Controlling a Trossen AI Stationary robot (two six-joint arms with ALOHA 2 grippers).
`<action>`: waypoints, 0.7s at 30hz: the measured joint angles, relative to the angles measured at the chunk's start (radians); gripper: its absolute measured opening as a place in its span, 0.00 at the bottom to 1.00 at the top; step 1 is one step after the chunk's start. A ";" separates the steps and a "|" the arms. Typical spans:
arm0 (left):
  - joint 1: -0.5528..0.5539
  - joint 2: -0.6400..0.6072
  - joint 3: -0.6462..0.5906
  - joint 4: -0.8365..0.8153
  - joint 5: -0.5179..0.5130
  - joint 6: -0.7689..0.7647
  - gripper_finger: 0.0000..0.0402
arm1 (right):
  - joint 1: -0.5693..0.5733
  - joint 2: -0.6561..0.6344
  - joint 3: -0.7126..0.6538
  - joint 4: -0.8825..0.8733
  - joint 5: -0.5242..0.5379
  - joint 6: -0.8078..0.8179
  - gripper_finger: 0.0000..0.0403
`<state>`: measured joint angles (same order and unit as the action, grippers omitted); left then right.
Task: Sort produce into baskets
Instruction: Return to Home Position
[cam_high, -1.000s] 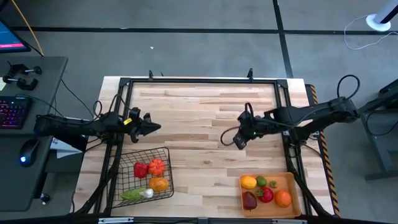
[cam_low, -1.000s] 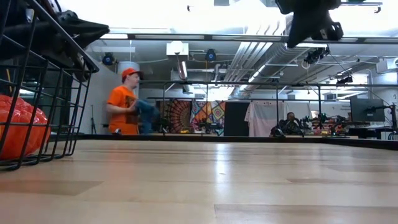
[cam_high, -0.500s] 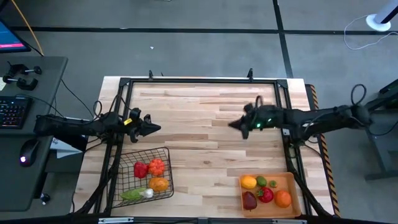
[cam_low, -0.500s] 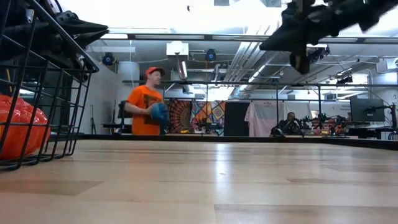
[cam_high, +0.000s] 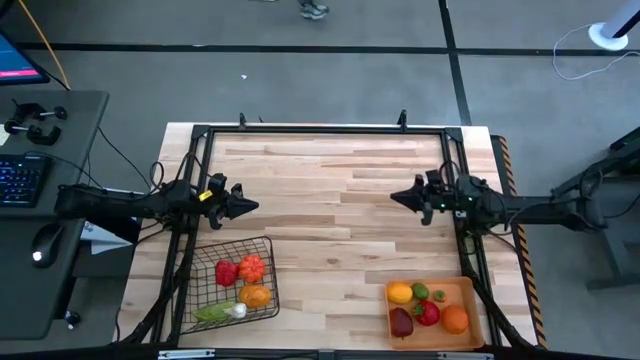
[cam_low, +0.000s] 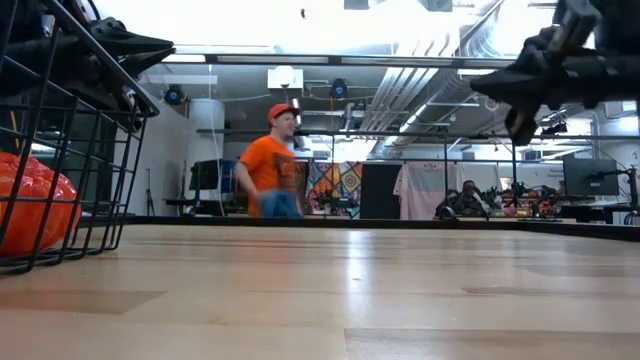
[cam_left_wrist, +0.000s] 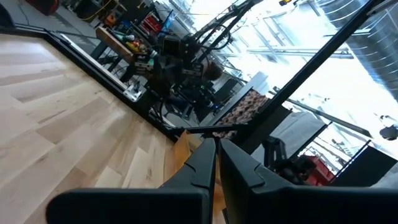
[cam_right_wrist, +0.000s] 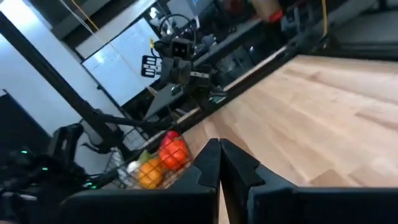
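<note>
Hovering level | left end effector (cam_high: 250, 205) closed | right end effector (cam_high: 397, 194) closed

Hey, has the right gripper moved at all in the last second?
Yes. In the high view the right gripper has drawn back toward the right edge of the table, farther from the orange tray, which lies where it was.
</note>
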<state>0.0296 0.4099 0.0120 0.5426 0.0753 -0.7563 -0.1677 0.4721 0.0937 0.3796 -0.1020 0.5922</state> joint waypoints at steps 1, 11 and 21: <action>0.000 0.000 0.000 0.000 0.000 0.000 0.02 | 0.000 -0.028 -0.019 -0.001 0.011 -0.016 0.00; 0.000 0.000 0.000 0.000 0.000 0.000 0.02 | -0.001 -0.145 -0.077 -0.244 0.181 -0.364 0.00; 0.000 0.000 0.000 0.000 0.000 0.000 0.02 | 0.003 -0.134 -0.076 -0.378 0.175 -0.357 0.00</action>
<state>0.0296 0.4103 0.0120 0.5423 0.0750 -0.7559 -0.1644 0.3383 0.0181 0.0014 0.0734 0.2356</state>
